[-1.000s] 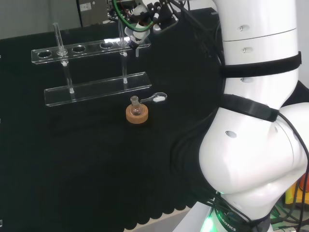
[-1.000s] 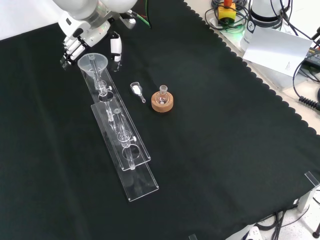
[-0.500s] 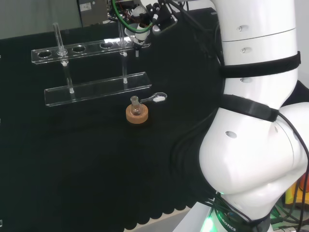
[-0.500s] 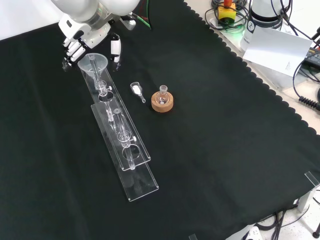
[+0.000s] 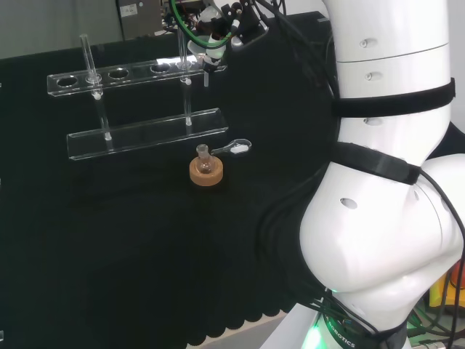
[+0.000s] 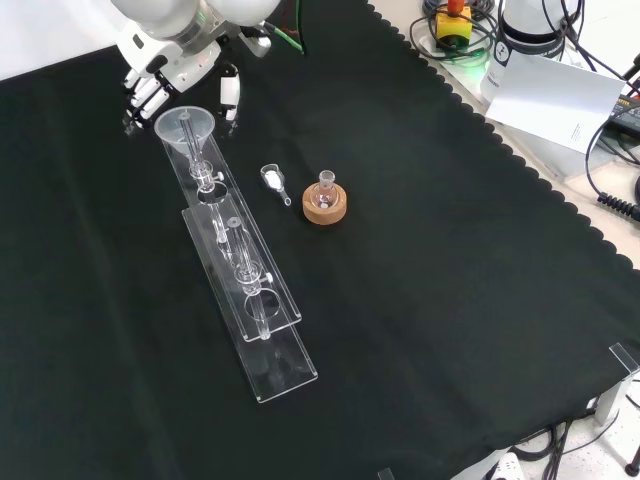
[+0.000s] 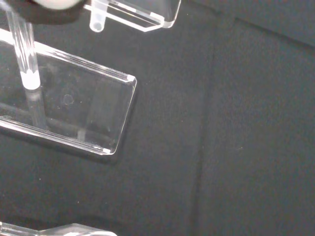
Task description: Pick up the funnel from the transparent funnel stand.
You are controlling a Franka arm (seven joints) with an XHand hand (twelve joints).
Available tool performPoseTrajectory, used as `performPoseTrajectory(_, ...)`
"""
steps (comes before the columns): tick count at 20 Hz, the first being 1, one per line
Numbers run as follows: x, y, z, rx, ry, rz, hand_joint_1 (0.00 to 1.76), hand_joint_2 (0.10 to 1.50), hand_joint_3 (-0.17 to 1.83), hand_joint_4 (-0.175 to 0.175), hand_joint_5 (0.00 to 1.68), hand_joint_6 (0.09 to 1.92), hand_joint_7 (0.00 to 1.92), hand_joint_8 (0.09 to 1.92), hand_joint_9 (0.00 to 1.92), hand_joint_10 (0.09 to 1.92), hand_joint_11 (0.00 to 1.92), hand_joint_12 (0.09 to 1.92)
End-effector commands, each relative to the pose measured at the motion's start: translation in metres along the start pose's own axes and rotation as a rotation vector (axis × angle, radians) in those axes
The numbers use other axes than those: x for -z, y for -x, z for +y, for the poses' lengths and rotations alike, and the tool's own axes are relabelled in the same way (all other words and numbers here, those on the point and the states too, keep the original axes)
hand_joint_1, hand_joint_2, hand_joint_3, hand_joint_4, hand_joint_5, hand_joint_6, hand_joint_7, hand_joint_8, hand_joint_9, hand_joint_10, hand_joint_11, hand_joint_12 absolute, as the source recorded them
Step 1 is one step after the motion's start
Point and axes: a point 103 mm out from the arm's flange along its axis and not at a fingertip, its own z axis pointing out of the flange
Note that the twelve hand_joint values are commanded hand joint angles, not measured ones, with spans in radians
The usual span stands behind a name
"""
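Observation:
The clear funnel [image 6: 184, 127] sits upright in the end hole of the transparent stand [image 6: 262, 322], at the top left of the front view. Just beyond it hovers my hand [image 6: 172, 58], with fingers [image 6: 137, 100] on one side of the funnel's cone and the thumb [image 6: 229, 93] on the other, spread and not touching it. In the head view my hand [image 5: 218, 30] hangs over the right end of the stand's top shelf [image 5: 123, 73]. The wrist view has the funnel's stem tip [image 7: 97, 21] under the shelf end and the stand's base plate [image 7: 83, 118].
A small flask stands in a cork ring [image 6: 326, 208] to the right of the stand in the front view, with a small clear scoop [image 6: 273, 180] between them. Papers and cables [image 6: 560, 90] lie past the cloth's scalloped edge at the right.
My hand has drawn back a little toward the top of the front view, still spread. The funnel has stayed in the stand.

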Motion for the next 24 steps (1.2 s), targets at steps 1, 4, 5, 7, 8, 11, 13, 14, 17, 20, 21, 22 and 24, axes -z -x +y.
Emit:
performPoseTrajectory(1,-0.0001,-0.0003,0.0000,0.009,0.000,0.009,0.74,0.70,0.44,-0.027,0.23,0.09,0.03,0.66,0.42,0.65,0.20,1.39)
performPoseTrajectory(4,-0.0002,0.0003,0.0000,0.010,0.000,0.014,0.75,0.68,0.52,-0.028,0.24,0.09,0.05,0.67,0.43,0.66,0.20,1.39)
performPoseTrajectory(5,-0.0003,0.0003,0.0001,0.010,-0.002,0.014,0.75,0.67,0.53,-0.028,0.24,0.09,0.05,0.67,0.43,0.66,0.20,1.39)
performPoseTrajectory(7,-0.0006,0.0004,0.0002,0.010,-0.004,0.011,0.75,0.67,0.54,-0.028,0.24,0.09,0.05,0.68,0.43,0.66,0.20,1.39)
performPoseTrajectory(8,-0.0006,0.0004,0.0004,0.010,-0.005,0.011,0.75,0.67,0.54,-0.027,0.24,0.09,0.05,0.68,0.43,0.66,0.20,1.39)
performPoseTrajectory(11,-0.0008,-0.0003,0.0009,0.012,-0.009,0.010,0.74,0.66,0.54,-0.027,0.23,0.09,0.05,0.67,0.43,0.66,0.20,1.39)
performPoseTrajectory(13,-0.0009,-0.0008,0.0018,0.017,-0.012,0.015,0.74,0.66,0.55,-0.026,0.22,0.09,0.04,0.67,0.43,0.66,0.20,1.39)
performPoseTrajectory(14,-0.0012,-0.0010,0.0022,0.018,-0.014,0.016,0.74,0.65,0.55,-0.026,0.22,0.09,0.04,0.67,0.43,0.65,0.20,1.39)
performPoseTrajectory(17,-0.0021,-0.0019,0.0035,0.019,-0.025,0.016,0.73,0.65,0.55,-0.026,0.18,0.09,0.01,0.66,0.39,0.65,0.20,1.39)
performPoseTrajectory(20,-0.0024,-0.0032,0.0043,0.024,-0.031,0.016,0.73,0.64,0.57,-0.026,0.15,0.09,0.00,0.65,0.37,0.67,0.19,1.39)
performPoseTrajectory(21,-0.0021,-0.0037,0.0043,0.025,-0.031,0.016,0.73,0.64,0.57,-0.026,0.15,0.09,0.00,0.65,0.37,0.67,0.19,1.39)
performPoseTrajectory(22,-0.0019,-0.0041,0.0043,0.026,-0.032,0.017,0.73,0.64,0.57,-0.026,0.15,0.09,0.00,0.65,0.37,0.67,0.19,1.39)
performPoseTrajectory(24,-0.0010,-0.0052,0.0039,0.028,-0.031,0.021,0.73,0.64,0.57,-0.026,0.14,0.09,0.00,0.65,0.37,0.68,0.19,1.39)
